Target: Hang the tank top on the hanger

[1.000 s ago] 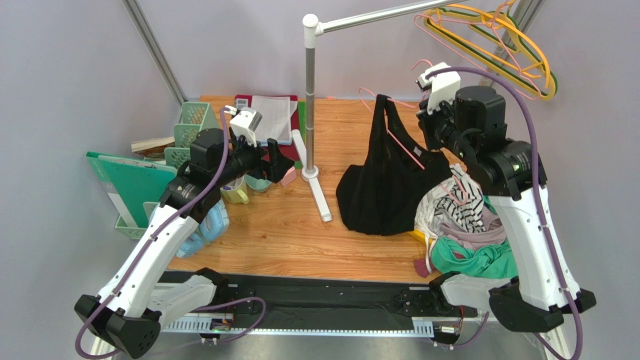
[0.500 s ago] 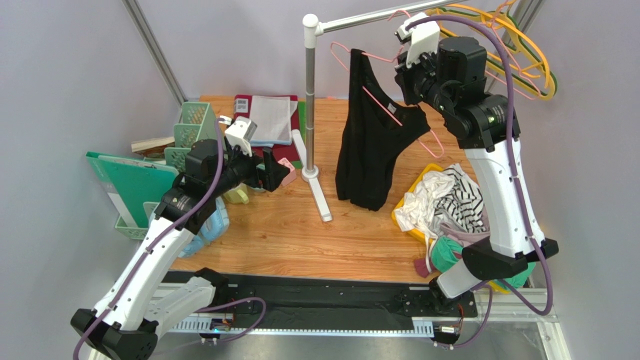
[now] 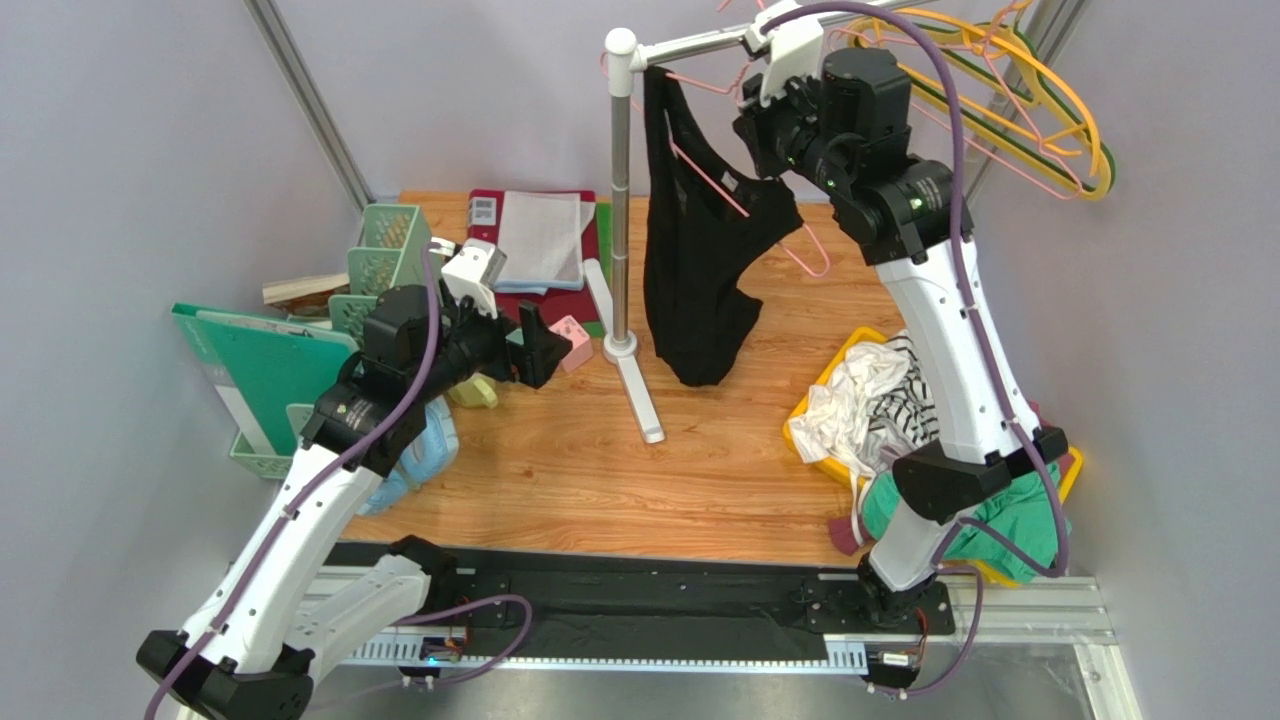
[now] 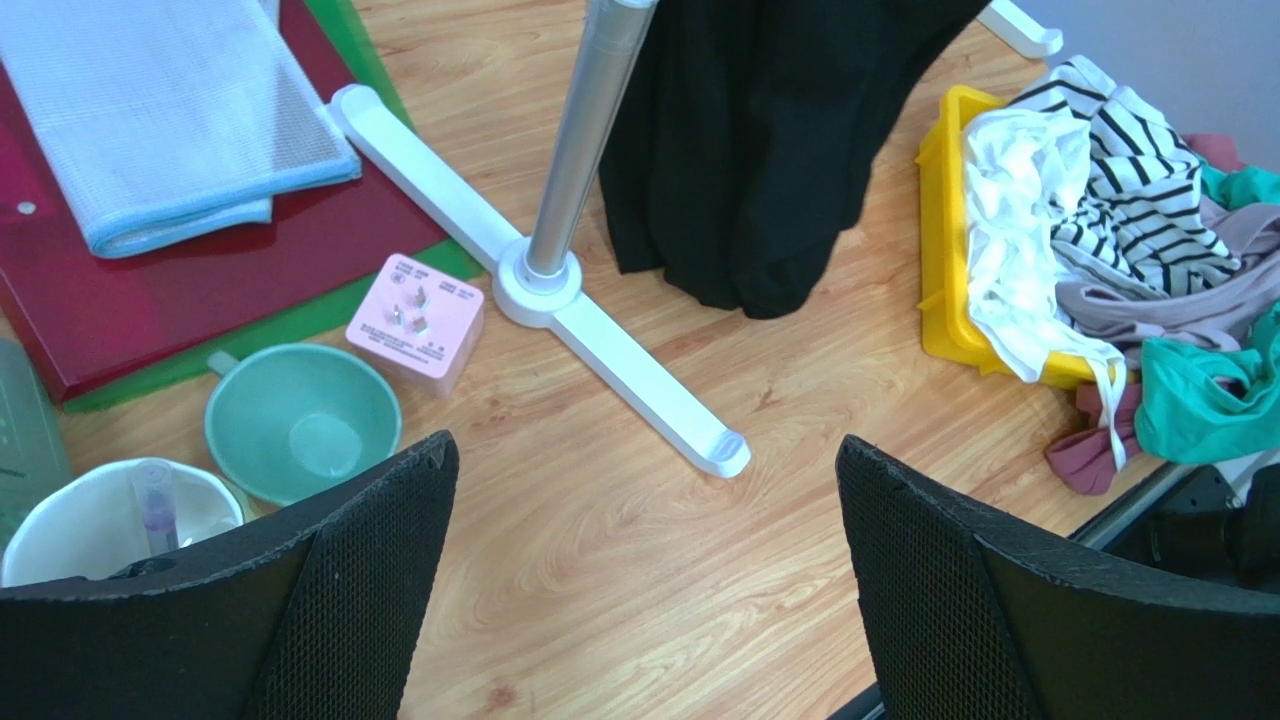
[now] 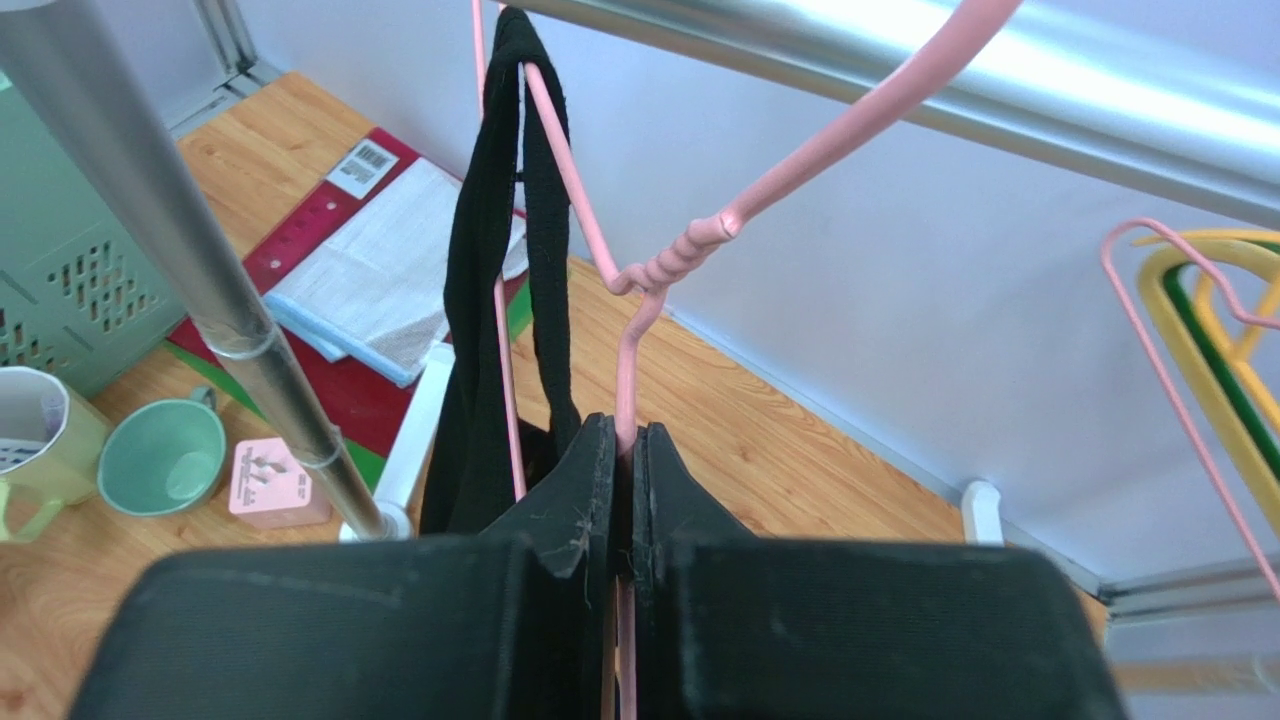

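Over the far edge of the wooden worktop (image 3: 721,480), beside the metal rack (image 3: 621,195), the black tank top (image 3: 694,285) hangs by its straps from the pink hanger (image 5: 661,270). The right tool (image 5: 627,443) is pressed together, pinching the hanger's neck under the rail. The left tool (image 4: 646,450) is spread and empty near the left edge.

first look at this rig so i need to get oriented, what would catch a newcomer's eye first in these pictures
The black tank top on the pink hanger stands out, held high beside the silver rail at the back, with the right gripper shut on the hanger just below its twisted neck. Next is the yellow tray heaped with clothes on the right. The left gripper hovers open and empty over the table's left side.
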Available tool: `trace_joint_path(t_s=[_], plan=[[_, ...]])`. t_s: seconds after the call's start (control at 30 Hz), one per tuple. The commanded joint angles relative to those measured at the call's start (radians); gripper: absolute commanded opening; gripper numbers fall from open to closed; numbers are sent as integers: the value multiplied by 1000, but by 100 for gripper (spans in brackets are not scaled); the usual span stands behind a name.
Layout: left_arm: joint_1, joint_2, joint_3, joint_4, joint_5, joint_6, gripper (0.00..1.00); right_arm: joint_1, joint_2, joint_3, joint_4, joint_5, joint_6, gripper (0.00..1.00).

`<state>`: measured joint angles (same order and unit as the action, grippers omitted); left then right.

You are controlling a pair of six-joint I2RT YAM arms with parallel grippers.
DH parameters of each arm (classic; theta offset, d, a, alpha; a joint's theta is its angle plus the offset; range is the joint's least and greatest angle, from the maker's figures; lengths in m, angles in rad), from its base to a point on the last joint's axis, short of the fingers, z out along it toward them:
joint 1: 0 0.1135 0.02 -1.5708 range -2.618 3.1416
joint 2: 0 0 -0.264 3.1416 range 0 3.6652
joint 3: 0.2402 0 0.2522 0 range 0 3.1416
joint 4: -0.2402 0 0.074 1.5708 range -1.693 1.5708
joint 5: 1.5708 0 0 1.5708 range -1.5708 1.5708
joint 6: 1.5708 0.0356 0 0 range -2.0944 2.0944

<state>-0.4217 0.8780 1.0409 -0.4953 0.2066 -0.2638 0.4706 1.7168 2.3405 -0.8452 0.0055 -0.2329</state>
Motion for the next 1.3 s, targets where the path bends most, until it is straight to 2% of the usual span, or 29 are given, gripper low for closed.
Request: trace_joint_path(t_s=[0.0,0.23,0.63,0.7,0.8,0.83,0.9,0.93,1.03,1.2,1.27], plan=[[8,-25,4,-6,-10,5,99,42,30,51,100,-13,6,0],[8,-51,-16,-20,-21,1,99,105,47,33,109,-7,13,0],[8,-79,-30,-23,-26,6,99,120,-43,-174,153,42,53,0],[8,-82,-25,-25,-27,9,99,120,-51,-181,158,44,55,2],[6,-88,-24,-31,-36,6,99,120,-59,-172,156,48,53,18],[8,-86,-24,-31,-44,5,99,120,-62,-168,159,48,52,34],[8,-89,-22,-35,-47,3,99,122,-71,-168,159,47,55,52],[8,-91,-21,-38,-47,3,99,120,-75,-168,159,47,53,64],[8,-97,-19,-37,-61,0,99,120,-98,-188,166,50,61,84],[8,-99,-12,-32,-58,3,99,120,-160,-265,184,63,79,100],[8,-90,-2,-40,-61,0,99,122,-196,-317,225,68,84,100]])
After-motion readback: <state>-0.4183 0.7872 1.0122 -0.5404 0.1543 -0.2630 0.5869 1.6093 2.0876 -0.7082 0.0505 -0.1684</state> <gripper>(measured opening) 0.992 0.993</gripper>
